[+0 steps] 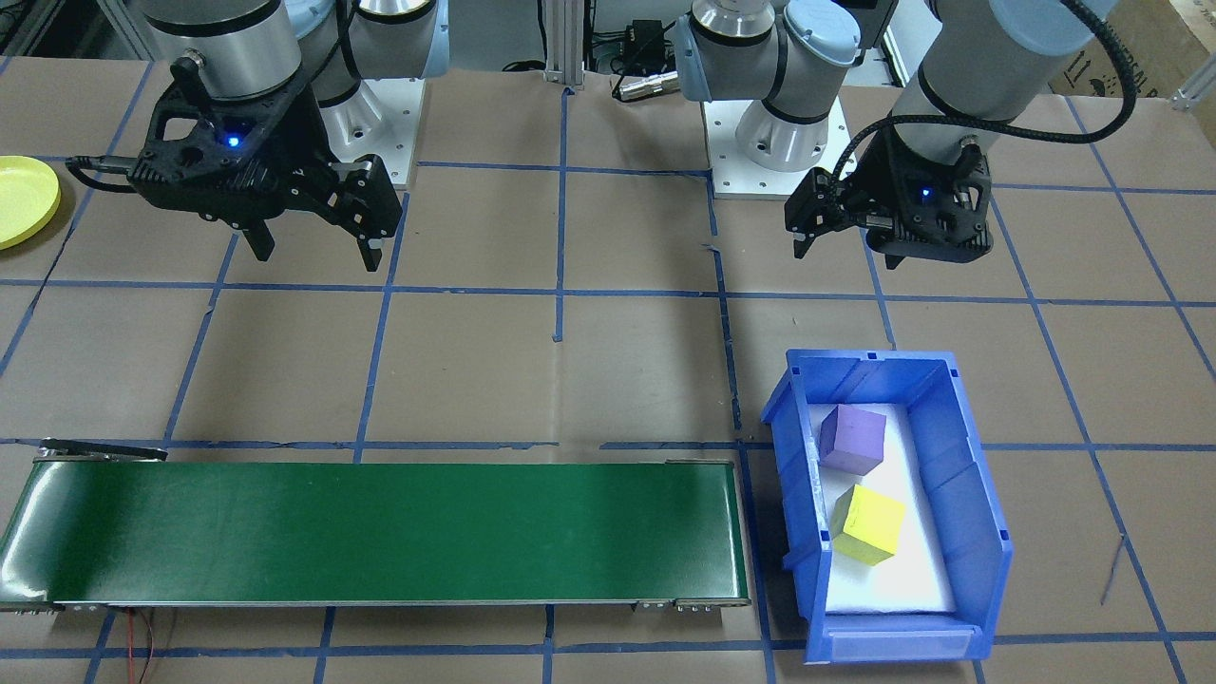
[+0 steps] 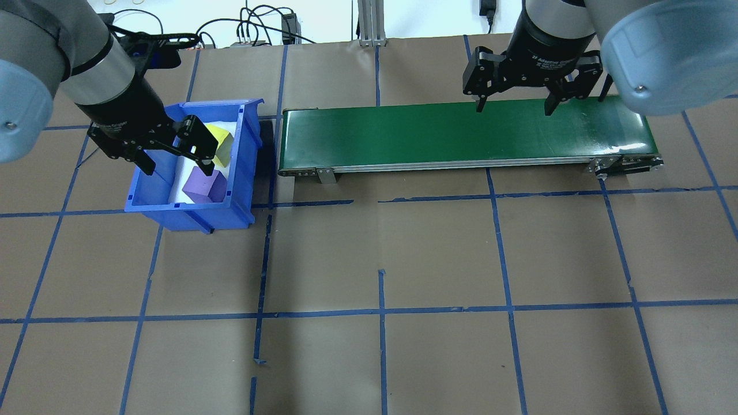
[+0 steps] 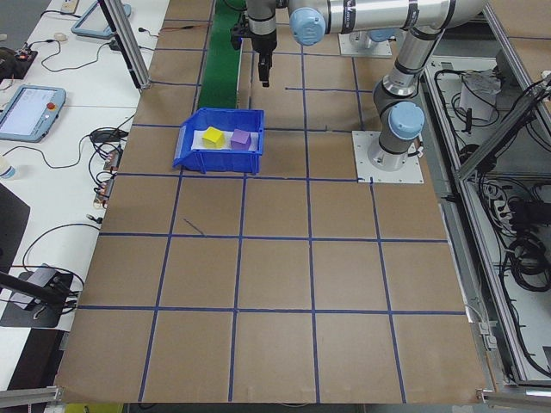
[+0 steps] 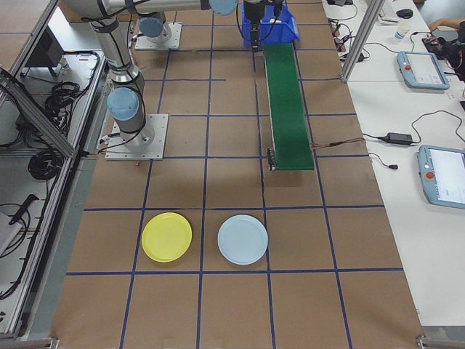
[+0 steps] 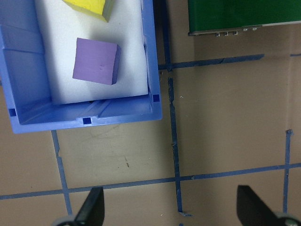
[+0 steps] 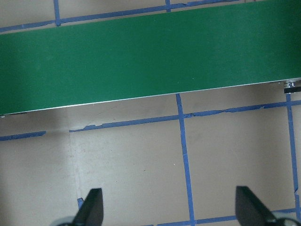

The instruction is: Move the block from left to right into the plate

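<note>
Two blocks lie in a blue bin [image 1: 971, 494]: a purple block [image 1: 852, 439] and a yellow block [image 1: 869, 524]. The left wrist view shows the purple block [image 5: 96, 61] and an edge of the yellow one [image 5: 89, 5]. My left gripper [image 1: 845, 255] hangs open and empty above the table, on the robot's side of the bin. My right gripper [image 1: 316, 259] hangs open and empty near the green conveyor belt [image 1: 380, 532]. The yellow plate [image 1: 24, 199] lies at the table's far right end, also seen as the yellow plate [image 4: 166, 236] in the exterior right view.
A light blue plate [image 4: 243, 239] lies beside the yellow one. The long conveyor belt [image 2: 461, 132] runs from the bin [image 2: 190, 216] toward the right arm's side. Blue tape lines grid the brown table. Benches with tablets and cables flank the table.
</note>
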Robot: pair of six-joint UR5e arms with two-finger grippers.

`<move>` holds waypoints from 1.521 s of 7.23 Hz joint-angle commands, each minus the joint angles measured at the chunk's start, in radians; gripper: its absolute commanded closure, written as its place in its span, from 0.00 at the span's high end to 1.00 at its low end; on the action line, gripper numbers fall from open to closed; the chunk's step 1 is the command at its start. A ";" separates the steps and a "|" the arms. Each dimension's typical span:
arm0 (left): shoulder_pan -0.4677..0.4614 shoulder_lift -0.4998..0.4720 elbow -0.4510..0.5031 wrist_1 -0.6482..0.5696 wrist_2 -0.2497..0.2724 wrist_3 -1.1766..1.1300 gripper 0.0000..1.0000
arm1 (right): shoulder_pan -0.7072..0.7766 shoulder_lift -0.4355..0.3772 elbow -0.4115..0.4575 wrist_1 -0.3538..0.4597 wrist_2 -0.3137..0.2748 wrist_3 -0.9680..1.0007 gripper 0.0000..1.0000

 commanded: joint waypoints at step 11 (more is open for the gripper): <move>0.049 -0.033 0.001 0.095 0.006 0.052 1.00 | 0.007 -0.003 0.000 0.000 -0.002 -0.002 1.00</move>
